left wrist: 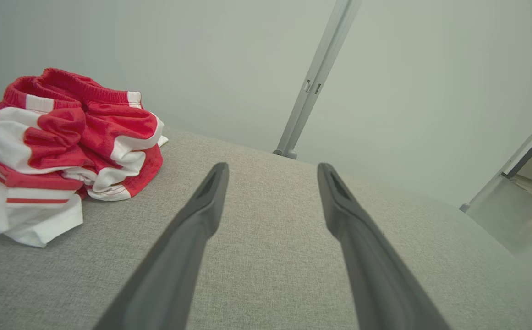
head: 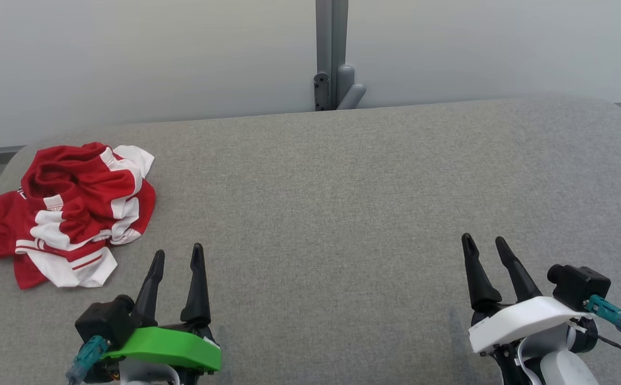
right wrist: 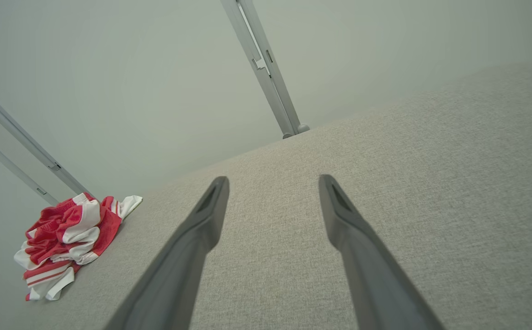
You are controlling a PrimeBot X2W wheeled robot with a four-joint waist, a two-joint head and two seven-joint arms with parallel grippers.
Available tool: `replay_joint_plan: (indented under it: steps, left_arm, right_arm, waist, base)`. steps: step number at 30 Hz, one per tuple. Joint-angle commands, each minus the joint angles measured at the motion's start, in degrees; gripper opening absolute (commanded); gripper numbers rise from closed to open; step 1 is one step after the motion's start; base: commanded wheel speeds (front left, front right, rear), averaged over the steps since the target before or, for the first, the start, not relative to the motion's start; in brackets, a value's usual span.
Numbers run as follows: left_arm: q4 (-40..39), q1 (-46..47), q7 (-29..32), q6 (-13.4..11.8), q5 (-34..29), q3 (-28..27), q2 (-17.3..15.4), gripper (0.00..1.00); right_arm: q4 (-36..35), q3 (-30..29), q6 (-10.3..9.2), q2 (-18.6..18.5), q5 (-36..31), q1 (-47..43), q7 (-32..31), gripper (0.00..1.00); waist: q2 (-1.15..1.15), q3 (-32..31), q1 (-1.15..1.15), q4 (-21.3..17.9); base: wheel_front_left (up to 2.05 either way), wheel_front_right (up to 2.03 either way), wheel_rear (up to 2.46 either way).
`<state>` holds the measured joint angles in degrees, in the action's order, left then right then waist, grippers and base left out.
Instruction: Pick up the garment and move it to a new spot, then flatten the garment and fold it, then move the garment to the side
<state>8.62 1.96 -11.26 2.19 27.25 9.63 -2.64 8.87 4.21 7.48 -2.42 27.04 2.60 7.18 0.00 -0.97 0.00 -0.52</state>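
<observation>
A crumpled red and white garment (head: 69,211) lies in a heap at the left end of the grey fabric table (head: 342,203); it hangs slightly over the left edge. My left gripper (head: 177,256) stands open near the front edge, just right of and below the heap, holding nothing. In the left wrist view the garment (left wrist: 59,146) sits left of the open left gripper (left wrist: 271,170). My right gripper (head: 484,243) is open at the lower right, far from the cloth. The right wrist view shows the garment (right wrist: 66,240) small at far left, beyond the open right gripper (right wrist: 272,183).
A pale wall runs behind the table, with a grey metal post (head: 331,53) and its bracket at the back edge. The table's rounded corners (head: 615,115) fall away at left and right. Bare grey fabric stretches between the grippers.
</observation>
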Motion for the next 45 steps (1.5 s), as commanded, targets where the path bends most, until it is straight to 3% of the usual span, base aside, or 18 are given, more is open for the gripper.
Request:
replay_joint_plan:
  steps: [1,23,45]
  left_arm:
    - [-0.73,-0.17,-0.44,-0.29,-1.61,0.06,-0.27,1.00]
    - [-2.11,-1.32,-2.29,-1.58,-11.87,0.12,-0.33,1.00]
    - [-0.61,-2.85,-3.71,-0.85,-18.45,0.14,-0.37,1.00]
  right_arm:
    - [-0.86,0.22,0.01,-0.40,-1.17,-0.19,0.54,1.00]
    - [-2.52,1.78,0.02,-0.50,-11.38,-2.11,4.61,1.00]
    - [-3.29,1.79,0.02,-0.57,-19.88,-4.07,7.75,1.00]
  waist:
    - [0.00,0.00,0.00,-0.09]
    - [0.00,-0.86,0.00,-0.64]
    - [0.00,-2.02,0.00,0.54]
  base:
    - [0.00,0.00,0.00]
    - [0.00,0.00,0.00]
    - [0.00,0.00,0.00]
